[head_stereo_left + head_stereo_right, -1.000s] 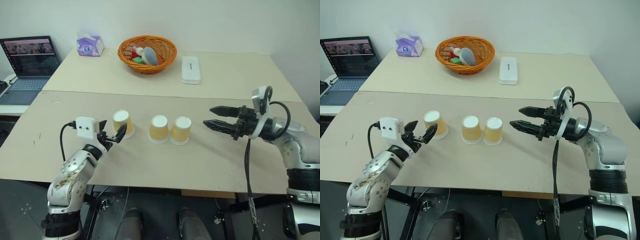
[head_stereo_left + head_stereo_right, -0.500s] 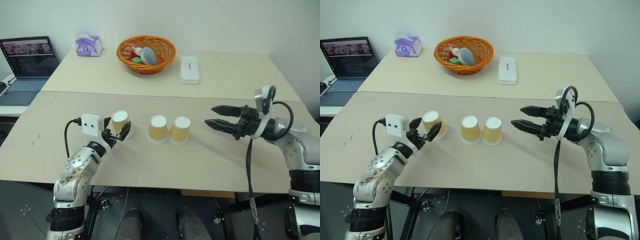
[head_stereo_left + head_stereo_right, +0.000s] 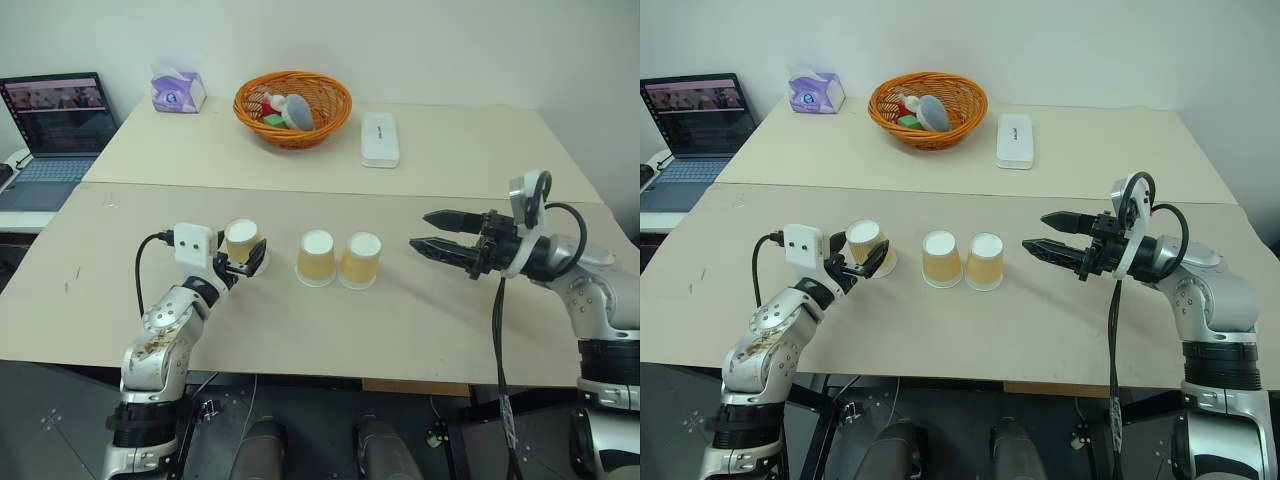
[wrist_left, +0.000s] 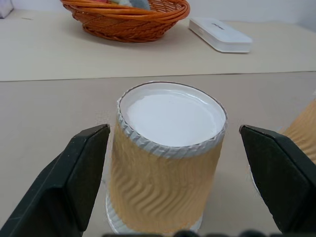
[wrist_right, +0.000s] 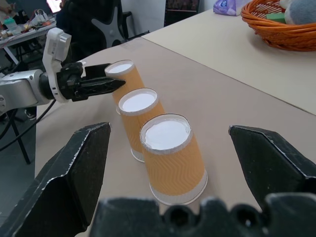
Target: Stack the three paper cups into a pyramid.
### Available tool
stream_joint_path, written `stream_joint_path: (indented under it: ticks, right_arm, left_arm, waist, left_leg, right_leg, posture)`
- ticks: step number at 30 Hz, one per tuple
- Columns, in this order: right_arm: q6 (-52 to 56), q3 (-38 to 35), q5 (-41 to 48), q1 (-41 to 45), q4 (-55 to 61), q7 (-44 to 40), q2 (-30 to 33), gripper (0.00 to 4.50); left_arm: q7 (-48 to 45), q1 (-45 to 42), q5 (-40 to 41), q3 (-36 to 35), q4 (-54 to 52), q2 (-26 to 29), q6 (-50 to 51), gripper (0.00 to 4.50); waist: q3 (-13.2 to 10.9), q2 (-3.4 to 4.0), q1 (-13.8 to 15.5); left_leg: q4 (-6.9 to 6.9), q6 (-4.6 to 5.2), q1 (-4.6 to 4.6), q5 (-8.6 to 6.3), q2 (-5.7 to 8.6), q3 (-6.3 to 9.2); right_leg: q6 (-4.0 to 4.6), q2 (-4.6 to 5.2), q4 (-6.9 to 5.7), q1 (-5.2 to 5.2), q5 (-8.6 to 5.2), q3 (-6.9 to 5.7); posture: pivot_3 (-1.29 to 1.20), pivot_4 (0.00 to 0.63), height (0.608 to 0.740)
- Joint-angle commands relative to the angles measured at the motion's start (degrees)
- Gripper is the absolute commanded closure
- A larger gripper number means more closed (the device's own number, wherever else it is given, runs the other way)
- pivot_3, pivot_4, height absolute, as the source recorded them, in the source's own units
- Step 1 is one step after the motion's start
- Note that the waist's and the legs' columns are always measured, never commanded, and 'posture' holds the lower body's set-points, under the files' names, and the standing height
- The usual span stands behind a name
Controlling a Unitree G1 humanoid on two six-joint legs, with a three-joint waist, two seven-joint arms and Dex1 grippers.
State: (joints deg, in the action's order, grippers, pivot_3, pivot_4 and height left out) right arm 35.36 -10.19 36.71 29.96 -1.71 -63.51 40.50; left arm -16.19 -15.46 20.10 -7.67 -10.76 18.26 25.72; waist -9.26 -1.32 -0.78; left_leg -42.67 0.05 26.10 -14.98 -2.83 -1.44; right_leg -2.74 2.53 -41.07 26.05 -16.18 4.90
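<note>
Three paper cups stand upside down in a row on the near table: the left cup (image 3: 243,243), the middle cup (image 3: 316,257) and the right cup (image 3: 361,259), the last two touching. My left gripper (image 3: 243,263) is open, one finger on each side of the left cup (image 4: 165,163), with gaps showing on both sides. To the right of the row, my right gripper (image 3: 419,230) hangs open with nothing in it, pointing at the right cup (image 5: 173,158) from a short distance.
On the far table sit an orange basket (image 3: 293,105) holding items, a white box (image 3: 381,138) and a purple tissue pack (image 3: 179,89). A laptop (image 3: 55,125) is at the far left. Bare tabletop (image 3: 330,330) lies in front of the cups.
My left gripper has moved forward towards the left cup, and its open fingers now stand around it. The right gripper and the cups have not moved.
</note>
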Motion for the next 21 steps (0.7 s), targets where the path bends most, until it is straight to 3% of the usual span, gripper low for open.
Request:
stream_joint_path:
  ticks: [1, 2, 5, 11, 18, 21]
  right_arm:
    - [-1.4, -1.9, 0.3, 0.0, 1.0, 0.1, 1.0, 0.0]
    - [-1.4, -1.9, 0.3, 0.0, 1.0, 0.1, 1.0, 0.0]
    - [-1.6, -2.0, 0.2, -0.1, 0.9, 0.2, 1.1, 0.0]
    - [-1.6, -2.0, 0.3, 0.1, 0.7, 0.0, 1.2, 0.0]
    - [-2.3, -0.9, -0.6, 0.9, -0.4, -0.3, 1.1, 0.0]
    - [-1.9, -0.9, -0.1, 1.3, -0.4, -0.7, 1.1, 0.0]
  left_arm:
    - [0.0, -1.0, -0.8, -0.7, -0.4, -0.1, -2.3, 0.54]
    - [-0.1, -1.1, -0.8, -0.7, -0.2, -0.2, -2.3, 0.69]
    - [0.0, -1.2, -0.9, -0.4, 0.2, -0.2, -1.4, 1.74]
    - [0.2, -1.7, -1.1, -0.4, -0.5, -0.7, -1.3, 1.74]
    - [0.1, -12.4, -1.4, -1.1, 0.1, 0.5, -4.4, 1.74]
    - [-4.8, -18.4, 3.1, -1.1, 0.9, 2.0, -0.6, 1.74]
  waist:
    - [0.0, 0.0, 0.0]
    - [0.0, 0.0, 0.0]
    - [0.0, 0.0, 0.0]
    - [0.0, 0.0, 0.0]
    - [0.0, -0.02, 0.3]
    - [0.0, -0.02, 0.2]
  left_leg:
    - [0.0, 0.0, 0.0, 0.0, 0.0, 0.0]
    - [0.01, 0.0, 0.0, 0.0, 0.0, 0.0]
    - [0.01, 0.0, 0.0, 0.0, 0.0, 0.0]
    - [0.0, 0.0, 0.0, 0.0, 0.0, 0.0]
    - [-0.05, 0.0, 0.04, 0.0, 0.01, 0.02]
    - [-0.03, 0.0, 0.07, 0.0, 0.02, 0.01]
  right_leg:
    - [0.0, 0.0, 0.0, 0.0, 0.0, 0.0]
    - [0.0, 0.0, 0.0, 0.0, 0.0, 0.0]
    - [0.0, 0.0, 0.0, 0.0, 0.0, 0.0]
    - [0.0, 0.0, 0.0, 0.0, 0.0, 0.0]
    - [0.0, 0.01, -0.01, 0.0, 0.0, -0.03]
    - [-0.01, 0.02, 0.04, 0.0, 0.0, -0.02]
  posture:
    - [0.0, 0.15, 0.675]
    - [0.0, 0.15, 0.675]
    - [0.0, 0.15, 0.675]
    - [0.0, 0.15, 0.675]
    - [0.0, 0.15, 0.675]
    - [0.0, 0.15, 0.675]
